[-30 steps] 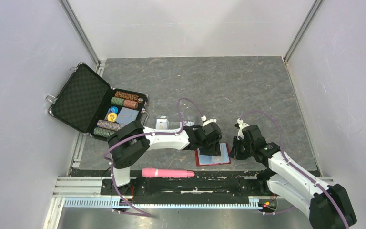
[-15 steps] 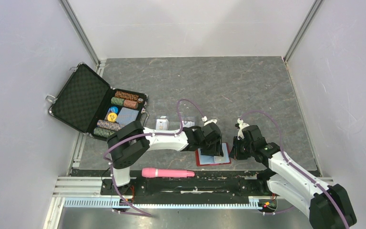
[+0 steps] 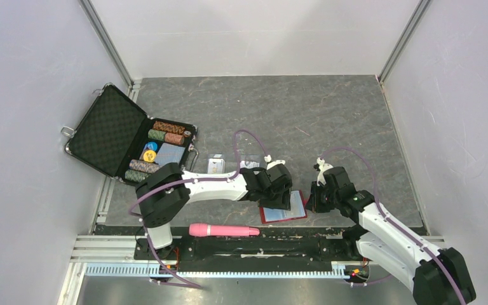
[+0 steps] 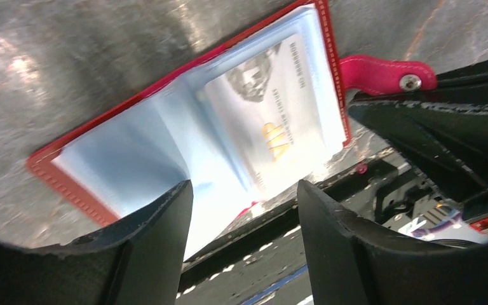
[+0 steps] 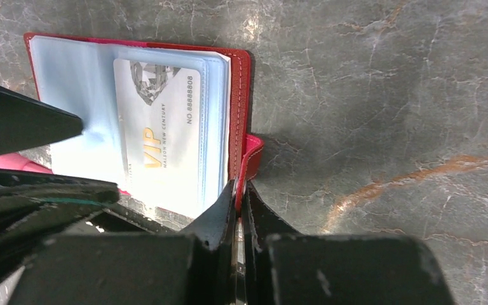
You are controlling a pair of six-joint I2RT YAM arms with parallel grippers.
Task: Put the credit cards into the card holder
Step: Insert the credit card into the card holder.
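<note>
Left jaws widened over card holder (image 4: 133, 152).

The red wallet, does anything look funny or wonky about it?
A bit. The red wallet lies open and crooked at the table's front edge, pages seeming to poke past it. The right gripper pinches its red snap strap. The card inside looks neatly tucked.
</note>
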